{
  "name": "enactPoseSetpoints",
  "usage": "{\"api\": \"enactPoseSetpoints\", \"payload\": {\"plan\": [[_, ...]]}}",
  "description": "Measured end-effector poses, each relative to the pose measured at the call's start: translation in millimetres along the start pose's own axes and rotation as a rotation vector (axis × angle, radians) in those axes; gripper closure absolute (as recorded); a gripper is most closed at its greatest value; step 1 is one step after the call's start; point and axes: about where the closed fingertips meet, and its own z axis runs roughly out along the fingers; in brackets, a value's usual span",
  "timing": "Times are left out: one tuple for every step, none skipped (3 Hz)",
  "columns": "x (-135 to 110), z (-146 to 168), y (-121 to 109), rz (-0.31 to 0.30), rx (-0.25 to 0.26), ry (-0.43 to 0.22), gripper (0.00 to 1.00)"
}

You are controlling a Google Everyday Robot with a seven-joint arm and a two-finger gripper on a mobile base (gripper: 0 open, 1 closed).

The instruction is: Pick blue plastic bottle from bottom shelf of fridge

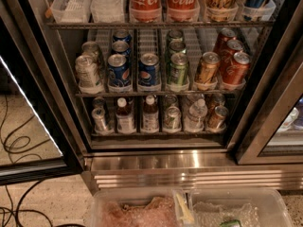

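The fridge (189,164) stands open (door at 9 o'clock). Its bottom shelf (156,135) is the lowest rack. On it the blue plastic bottle (125,119) stands upright, with a twin bottle (150,117) at its 3 o'clock. The gripper is barely in view, so I cannot tell its fingers' state.

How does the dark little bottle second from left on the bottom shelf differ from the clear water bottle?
The blue plastic bottle holds dark liquid; the water bottle is clear. The blue plastic bottle stands left of centre; the water bottle right of centre. Both stand upright, white-capped. The gripper is barely in view.
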Motion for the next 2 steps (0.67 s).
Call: {"api": "enactPoseSetpoints", "payload": {"plan": [[-10,5,-38,-0.002,0.056,-0.004,0.0],[-48,34,-94,-0.058,0.121,-0.05,0.0]]}}
